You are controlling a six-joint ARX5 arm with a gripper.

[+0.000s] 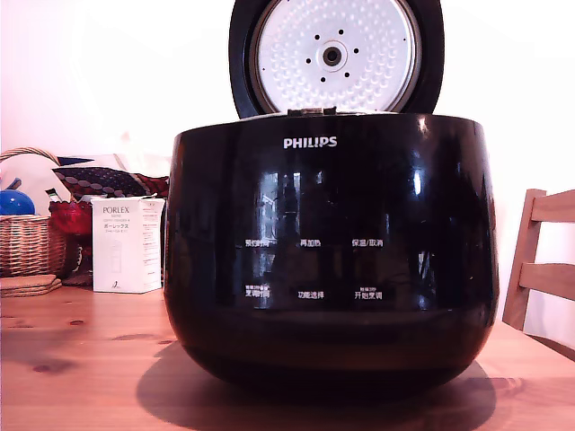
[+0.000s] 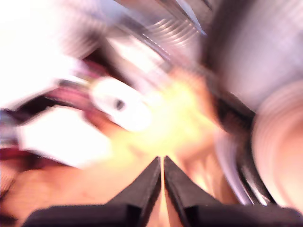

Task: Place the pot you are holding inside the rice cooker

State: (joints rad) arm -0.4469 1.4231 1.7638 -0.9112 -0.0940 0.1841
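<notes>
Exterior view is filled by the rice cooker (image 1: pixel 331 256), its glossy black PHILIPS body standing on the wooden table (image 1: pixel 81 359) with the lid (image 1: pixel 336 56) swung up at the back, dimpled silver plate facing forward. The cooker's top opening lies behind the body's upper edge, so I cannot tell what sits inside it. Beside the cooker, on the exterior view's left, stand a white PORLEX box (image 1: pixel 127 244) and a wicker basket (image 1: pixel 31 241); a wooden chair (image 1: pixel 542 260) shows on the right.

No pot can be made out in either view, and the arm is absent from the exterior view. The wrist view is heavily motion-blurred: the gripper (image 2: pixel 163 175) shows its dark fingertips pressed almost together with only a thin slit between them, and nothing visibly pinched. Beyond the fingertips lie bright smears and a dark curved edge that may be the cooker, though I cannot say on which side the opening lies.
</notes>
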